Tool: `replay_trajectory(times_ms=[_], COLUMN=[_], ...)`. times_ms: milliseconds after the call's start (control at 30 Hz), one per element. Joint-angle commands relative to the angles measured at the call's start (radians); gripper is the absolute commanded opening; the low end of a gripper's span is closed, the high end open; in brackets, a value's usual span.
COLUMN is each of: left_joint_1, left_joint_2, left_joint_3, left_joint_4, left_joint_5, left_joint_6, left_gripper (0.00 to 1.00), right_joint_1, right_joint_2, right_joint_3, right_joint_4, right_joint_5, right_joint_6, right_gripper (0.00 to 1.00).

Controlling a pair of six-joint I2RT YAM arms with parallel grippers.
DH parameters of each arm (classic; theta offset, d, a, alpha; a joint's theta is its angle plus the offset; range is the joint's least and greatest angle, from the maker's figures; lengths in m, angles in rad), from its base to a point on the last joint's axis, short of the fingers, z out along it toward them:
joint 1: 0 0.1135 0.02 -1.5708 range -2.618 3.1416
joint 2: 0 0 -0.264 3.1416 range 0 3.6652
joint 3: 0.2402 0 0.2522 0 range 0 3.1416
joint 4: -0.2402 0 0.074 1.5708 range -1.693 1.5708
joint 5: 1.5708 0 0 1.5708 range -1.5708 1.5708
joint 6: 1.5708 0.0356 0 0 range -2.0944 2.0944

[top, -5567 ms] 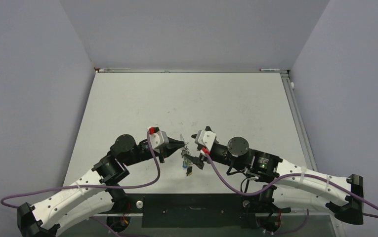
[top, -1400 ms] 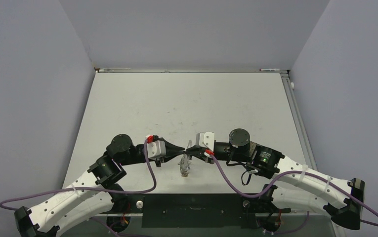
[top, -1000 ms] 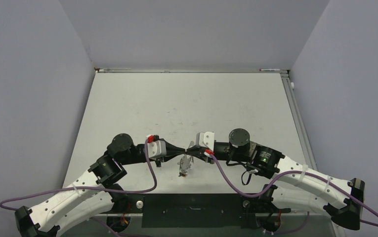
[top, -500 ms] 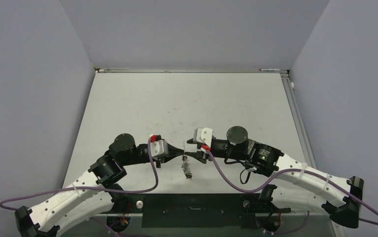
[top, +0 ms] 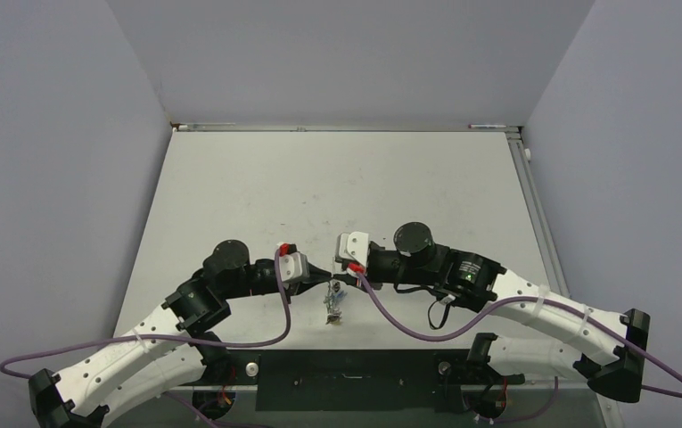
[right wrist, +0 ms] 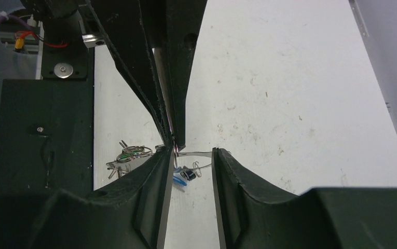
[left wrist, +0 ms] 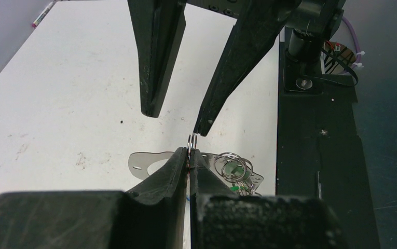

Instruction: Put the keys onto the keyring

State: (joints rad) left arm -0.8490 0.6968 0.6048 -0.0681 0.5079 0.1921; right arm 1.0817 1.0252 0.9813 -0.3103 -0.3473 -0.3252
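My left gripper [left wrist: 190, 151] is pinched on the large thin silver wire keyring [right wrist: 199, 152], lower centre of the overhead frame. The small silver keys with coloured heads [left wrist: 233, 174] bunch beneath it, seemingly threaded, none loose that I see. My right gripper [left wrist: 176, 120], fingers apart, has slid frame-left since a second ago.

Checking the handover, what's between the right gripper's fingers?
In the right wrist view, the keyring crosses that open gap, pinched by the shut left gripper, with a blue key beneath.

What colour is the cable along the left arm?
Purple. The cable shows best in the top view.
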Motion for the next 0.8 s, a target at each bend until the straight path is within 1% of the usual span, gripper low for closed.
replay_trajectory(times_ms=[0,133,367,533,767], left_joint_1=[-0.001,-0.002,-0.005,-0.004,-0.005], left_joint_2=[-0.009,-0.01,-0.014,-0.016,-0.017], left_joint_3=[0.05,0.049,0.047,0.044,0.043], left_joint_4=[0.034,0.033,0.033,0.033,0.034], left_joint_5=[-0.013,-0.013,-0.01,-0.003,0.005], left_joint_6=[0.011,0.012,0.011,0.012,0.01], left_gripper=[0.0,0.0,0.0,0.0,0.0], right_joint_1=[0.01,0.011,0.012,0.011,0.012], right_joint_2=[0.025,0.042,0.064,0.073,0.075], right_joint_3=[0.048,0.04,0.037,0.032,0.019], right_joint_4=[-0.034,-0.033,-0.004,0.01,0.037], right_joint_5=[-0.021,-0.034,-0.039,-0.035,-0.018], right_joint_6=[-0.015,-0.014,-0.014,-0.014,-0.012], right_gripper=[0.33,0.32,0.27,0.21,0.1])
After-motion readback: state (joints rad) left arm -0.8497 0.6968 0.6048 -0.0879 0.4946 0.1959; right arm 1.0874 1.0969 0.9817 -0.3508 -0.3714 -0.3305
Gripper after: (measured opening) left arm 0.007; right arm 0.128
